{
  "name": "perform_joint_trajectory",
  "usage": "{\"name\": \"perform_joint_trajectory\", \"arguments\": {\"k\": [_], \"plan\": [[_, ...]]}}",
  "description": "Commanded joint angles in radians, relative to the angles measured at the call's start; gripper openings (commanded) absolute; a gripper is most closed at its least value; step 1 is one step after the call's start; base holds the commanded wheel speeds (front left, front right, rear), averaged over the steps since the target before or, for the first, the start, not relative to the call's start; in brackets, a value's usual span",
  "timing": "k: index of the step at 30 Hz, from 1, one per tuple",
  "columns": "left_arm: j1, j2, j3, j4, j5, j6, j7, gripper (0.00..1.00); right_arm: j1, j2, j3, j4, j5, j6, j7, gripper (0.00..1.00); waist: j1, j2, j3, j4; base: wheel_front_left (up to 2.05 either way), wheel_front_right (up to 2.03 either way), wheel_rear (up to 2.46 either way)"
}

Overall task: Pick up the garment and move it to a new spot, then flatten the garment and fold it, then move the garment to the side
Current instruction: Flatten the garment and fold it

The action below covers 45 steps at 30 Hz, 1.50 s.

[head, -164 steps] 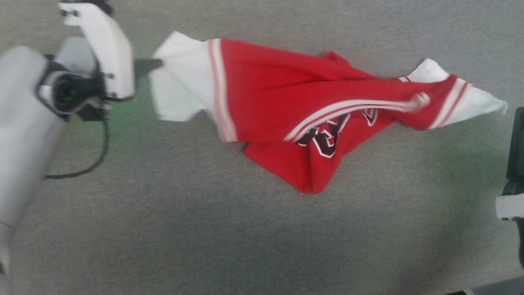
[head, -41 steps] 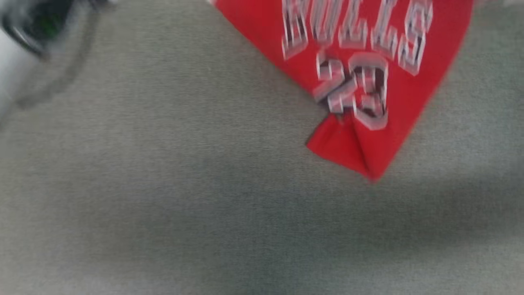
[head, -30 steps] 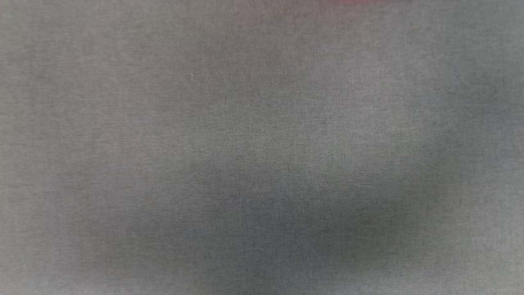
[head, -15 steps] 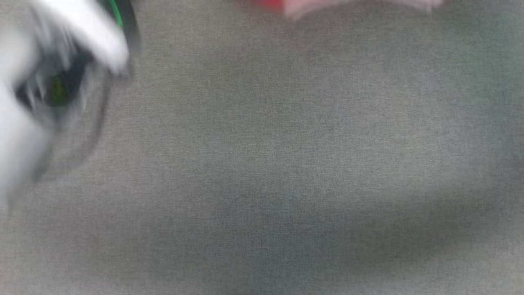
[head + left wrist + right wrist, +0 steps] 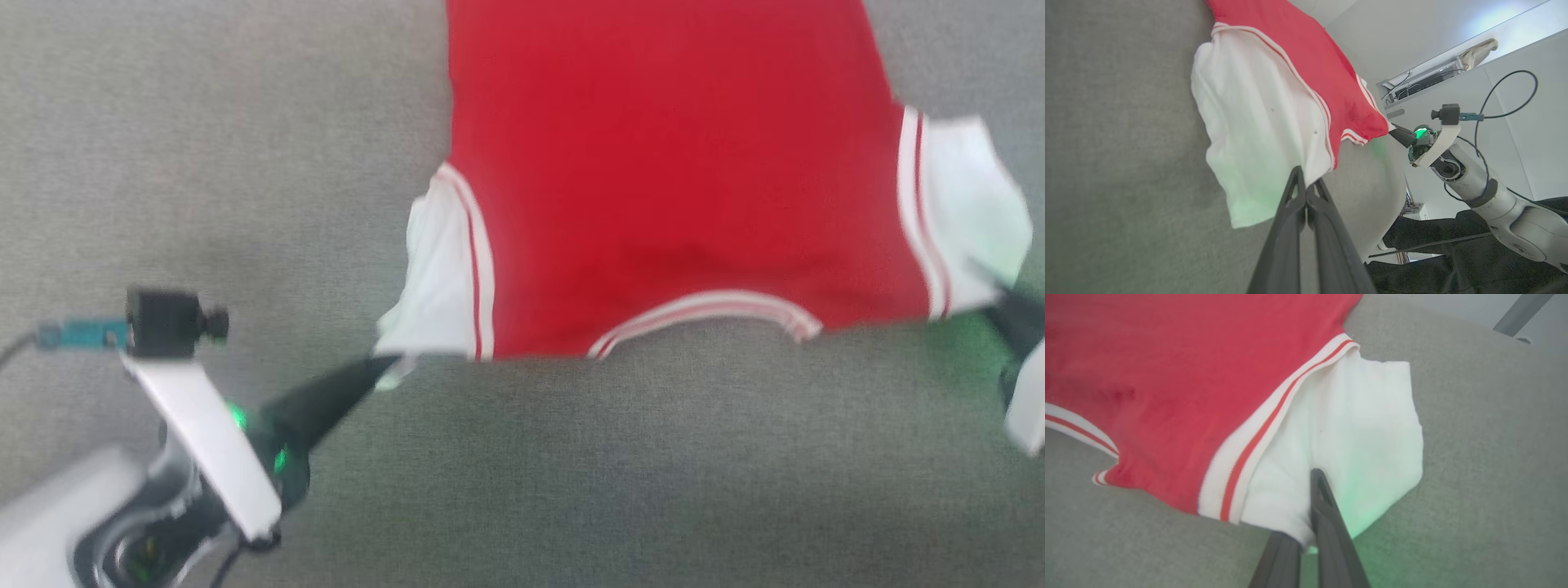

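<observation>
Both sleeves of thin red-and-white cloth jersey (image 5: 669, 180) pinched: left hand (image 5: 1307, 178), right hand (image 5: 1310, 486) clamped. Shallow bites may slip.

Grey woven covering (image 5: 571, 490) spreads flat across the work surface, from near edge to far. Beyond its right side stands a pale wall (image 5: 1535, 163) bearing a high ledge (image 5: 1425, 79), with loose cables and a beige bundle (image 5: 1479, 48), possibly a bag, on it. A grey bar (image 5: 1521, 310) slants past the surface's far right corner.
</observation>
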Motion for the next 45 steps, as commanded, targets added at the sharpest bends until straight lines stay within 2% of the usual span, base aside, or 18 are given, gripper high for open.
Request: {"name": "perform_joint_trajectory", "arguments": {"k": [1, 9, 14, 17, 21, 29, 35, 36, 37, 38, 39, 43, 45], "plan": [[0.023, 0.000, -0.002, -0.006, 0.011, -0.002, -0.003, 0.00, 0.029, -0.003, -0.005, -0.012, 0.005, 0.000, 0.010, 0.00, 0.0000, 0.0000, -0.015, 0.004, 0.00, 0.00, 0.00], [0.200, 0.065, -0.051, -0.022, 0.098, -0.002, -0.068, 0.00, 0.310, -0.040, -0.080, -0.171, 0.040, 0.000, 0.100, 0.00, 0.0000, 0.0000, -0.057, -0.009, 0.00, 0.00, 0.00], [0.282, 0.115, -0.068, -0.047, 0.129, -0.002, -0.144, 0.00, 0.459, -0.024, -0.170, -0.261, 0.015, 0.000, 0.114, 0.00, 0.0000, 0.0000, -0.059, -0.010, 0.00, 0.00, 0.00], [0.298, 0.122, -0.067, -0.052, 0.142, -0.002, -0.169, 0.00, 0.518, -0.001, -0.230, -0.306, -0.003, 0.000, 0.126, 0.00, 0.0000, 0.0000, -0.054, -0.011, 0.00, 0.00, 0.00], [0.268, 0.075, -0.058, -0.011, 0.168, -0.002, -0.192, 0.00, 0.515, 0.047, -0.260, -0.334, -0.034, 0.000, 0.157, 0.00, 0.0000, 0.0000, -0.049, -0.016, 0.00, 0.00, 0.00], [0.220, -0.064, -0.088, 0.163, 0.231, -0.002, -0.213, 0.00, 0.453, 0.098, -0.171, -0.259, -0.102, 0.000, 0.233, 0.00, 0.0000, 0.0000, -0.037, -0.009, 0.00, 0.00, 0.00], [0.198, -0.126, -0.115, 0.255, 0.255, -0.002, -0.216, 0.00, 0.424, 0.114, -0.133, -0.201, -0.135, -0.001, 0.220, 0.00, 0.0000, 0.0000, -0.023, -0.009, 0.00, 0.00, 0.00], [0.195, -0.133, -0.116, 0.266, 0.257, -0.002, -0.218, 0.00, 0.418, 0.116, -0.132, -0.197, -0.135, -0.001, 0.217, 0.06, 0.0000, 0.0000, -0.018, -0.012, 0.00, 0.00, 0.00], [0.192, -0.141, -0.117, 0.277, 0.259, -0.002, -0.219, 0.00, 0.414, 0.119, -0.135, -0.196, -0.129, -0.001, 0.214, 0.28, 0.0000, 0.0000, -0.017, -0.014, 0.00, 0.00, 0.00], [0.193, -0.148, -0.116, 0.287, 0.261, -0.002, -0.222, 0.00, 0.414, 0.121, -0.137, -0.203, -0.116, -0.002, 0.211, 0.71, 0.0000, 0.0000, -0.018, -0.018, 0.00, 0.00, 0.00], [0.195, -0.154, -0.116, 0.292, 0.262, -0.002, -0.222, 0.00, 0.415, 0.121, -0.148, -0.215, -0.105, -0.002, 0.208, 0.98, 0.0000, 0.0000, -0.019, -0.020, 0.00, 0.00, 0.00], [0.220, -0.161, -0.103, 0.295, 0.277, -0.002, -0.228, 0.00, 0.452, 0.065, -0.187, -0.306, -0.059, -0.002, 0.247, 1.00, 0.0000, 0.0000, -0.026, -0.030, 0.00, 0.00, 0.00], [0.234, -0.161, -0.089, 0.286, 0.285, -0.002, -0.229, 0.00, 0.467, 0.038, -0.259, -0.373, -0.003, -0.001, 0.279, 1.00, 0.0000, 0.0000, -0.023, -0.033, 0.00, 0.00, 0.00]]}}
